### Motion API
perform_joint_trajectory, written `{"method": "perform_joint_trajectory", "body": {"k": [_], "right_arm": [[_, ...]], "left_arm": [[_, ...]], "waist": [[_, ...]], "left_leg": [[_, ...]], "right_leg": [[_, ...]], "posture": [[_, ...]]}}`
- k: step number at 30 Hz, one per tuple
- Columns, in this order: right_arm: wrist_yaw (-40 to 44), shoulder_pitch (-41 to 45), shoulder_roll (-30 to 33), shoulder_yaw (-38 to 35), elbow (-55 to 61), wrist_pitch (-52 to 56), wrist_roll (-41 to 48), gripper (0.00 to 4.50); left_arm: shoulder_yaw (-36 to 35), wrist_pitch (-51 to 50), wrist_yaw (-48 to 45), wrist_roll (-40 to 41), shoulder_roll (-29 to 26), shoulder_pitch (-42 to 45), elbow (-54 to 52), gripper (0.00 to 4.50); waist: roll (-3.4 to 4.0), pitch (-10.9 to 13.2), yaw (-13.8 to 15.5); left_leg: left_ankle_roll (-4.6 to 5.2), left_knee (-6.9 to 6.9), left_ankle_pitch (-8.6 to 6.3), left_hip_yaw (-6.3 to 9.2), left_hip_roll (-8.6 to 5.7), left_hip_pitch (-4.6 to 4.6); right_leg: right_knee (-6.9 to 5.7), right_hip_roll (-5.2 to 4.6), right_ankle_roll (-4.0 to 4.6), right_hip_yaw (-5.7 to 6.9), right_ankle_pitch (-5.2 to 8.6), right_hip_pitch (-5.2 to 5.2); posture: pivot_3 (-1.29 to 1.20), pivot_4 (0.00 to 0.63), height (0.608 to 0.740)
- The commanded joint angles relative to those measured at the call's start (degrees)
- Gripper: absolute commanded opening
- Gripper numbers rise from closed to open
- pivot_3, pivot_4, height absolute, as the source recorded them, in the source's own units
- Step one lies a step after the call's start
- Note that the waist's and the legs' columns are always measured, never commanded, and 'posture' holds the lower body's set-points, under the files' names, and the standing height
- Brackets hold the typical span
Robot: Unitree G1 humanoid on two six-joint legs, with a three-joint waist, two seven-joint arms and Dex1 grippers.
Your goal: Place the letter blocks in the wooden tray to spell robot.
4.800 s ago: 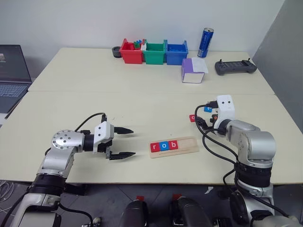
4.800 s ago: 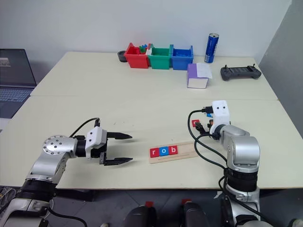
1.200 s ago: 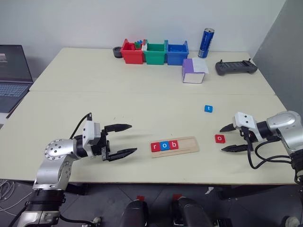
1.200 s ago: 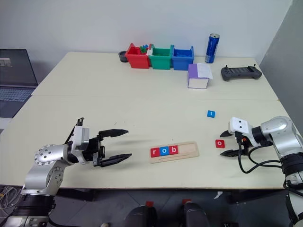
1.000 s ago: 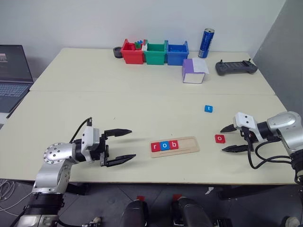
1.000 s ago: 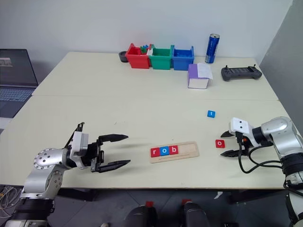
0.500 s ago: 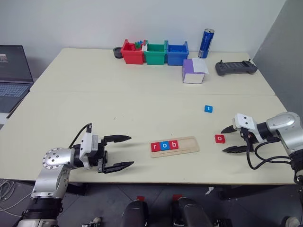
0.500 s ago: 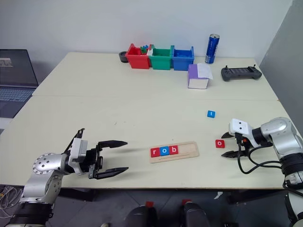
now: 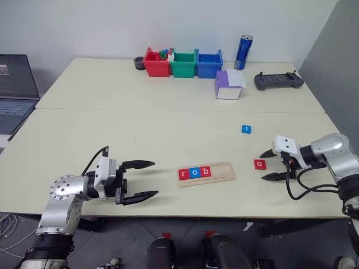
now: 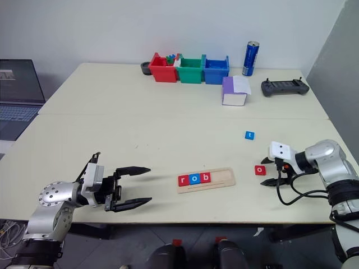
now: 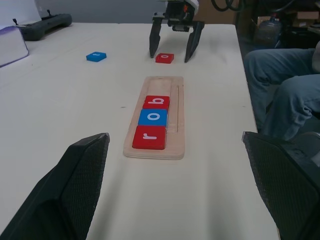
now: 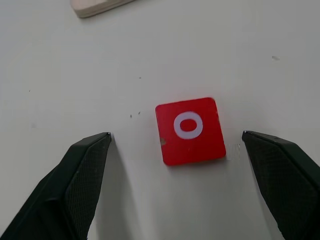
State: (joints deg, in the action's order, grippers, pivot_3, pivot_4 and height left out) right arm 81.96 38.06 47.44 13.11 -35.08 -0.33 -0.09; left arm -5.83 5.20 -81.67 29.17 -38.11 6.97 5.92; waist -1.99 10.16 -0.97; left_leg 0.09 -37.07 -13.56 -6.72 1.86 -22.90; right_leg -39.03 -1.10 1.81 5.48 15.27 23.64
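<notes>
Head eyes overlook table (image 9: 168, 129); wrists perhaps close.

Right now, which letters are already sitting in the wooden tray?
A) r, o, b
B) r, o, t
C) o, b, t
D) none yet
A: the wooden tray holds a red r, a blue o and a red b, while the second red o and the blue t lie on the table.
</notes>
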Motion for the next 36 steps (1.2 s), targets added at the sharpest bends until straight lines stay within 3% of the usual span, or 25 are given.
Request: {"method": "perform_joint_trajectory", "body": {"k": [1,10,15,20,24,29,36], "right_arm": [[-0.5,1.3,-0.4,-0.3,-0.2,-0.8,-0.8,4.48],[2.6,-0.1,0.9,-0.7,3.0,-0.1,-0.2,1.42],[3.1,-1.4,1.2,-1.8,8.8,2.8,1.5,1.44],[1.3,-4.7,0.3,-2.8,27.6,12.3,6.0,1.44],[-2.1,-4.0,-2.5,0.8,34.3,17.8,4.2,1.44],[-4.8,-0.5,-7.0,4.5,34.5,21.4,2.6,1.44],[-4.8,3.0,-9.9,8.7,28.8,18.5,0.3,1.44]], "left_arm": [[-1.0,-0.2,0.3,0.6,-0.8,-0.1,-2.2,4.50],[-1.1,-0.4,0.6,0.6,-0.8,0.2,-1.9,4.50],[-0.6,-0.1,-0.5,0.4,-0.8,0.8,-0.8,4.50],[0.7,0.9,-3.5,-0.8,-1.8,1.7,0.8,4.50],[1.5,2.8,-5.0,-2.1,-1.8,1.8,2.4,4.50],[1.6,3.4,-5.2,-2.5,-1.6,1.8,2.6,4.50],[1.1,3.7,-5.1,-2.7,-1.8,1.3,2.9,4.50]], "waist": [[0.00,0.0,0.0],[0.00,0.0,0.0],[0.01,0.0,0.0],[0.02,0.0,0.1],[0.03,0.0,0.1],[0.04,0.0,0.2],[0.04,0.0,0.6]], "left_leg": [[0.00,0.00,0.00,0.00,0.00,0.01],[0.00,0.00,0.00,0.01,0.00,0.01],[0.00,0.00,0.00,0.01,0.00,0.01],[0.17,0.02,-0.11,0.04,0.02,0.01],[0.19,0.01,-0.12,0.06,0.03,0.01],[0.19,0.01,-0.12,0.06,0.03,-0.01],[0.19,0.01,-0.12,0.06,0.01,-0.03]], "right_leg": [[0.00,0.00,0.00,-0.01,0.00,-0.01],[0.00,0.00,0.00,0.01,0.00,-0.03],[0.01,0.00,0.00,0.01,0.00,-0.02],[0.01,0.00,0.01,0.03,0.01,-0.01],[0.01,0.00,0.01,0.06,0.01,-0.01],[0.01,0.00,0.02,0.05,0.01,0.00],[0.03,-0.02,0.04,0.06,0.02,0.01]], "posture": [[0.00,0.150,0.740],[0.00,0.150,0.740],[0.00,0.150,0.740],[0.00,0.150,0.740],[0.00,0.150,0.740],[0.00,0.150,0.740],[0.00,0.150,0.740]]}}
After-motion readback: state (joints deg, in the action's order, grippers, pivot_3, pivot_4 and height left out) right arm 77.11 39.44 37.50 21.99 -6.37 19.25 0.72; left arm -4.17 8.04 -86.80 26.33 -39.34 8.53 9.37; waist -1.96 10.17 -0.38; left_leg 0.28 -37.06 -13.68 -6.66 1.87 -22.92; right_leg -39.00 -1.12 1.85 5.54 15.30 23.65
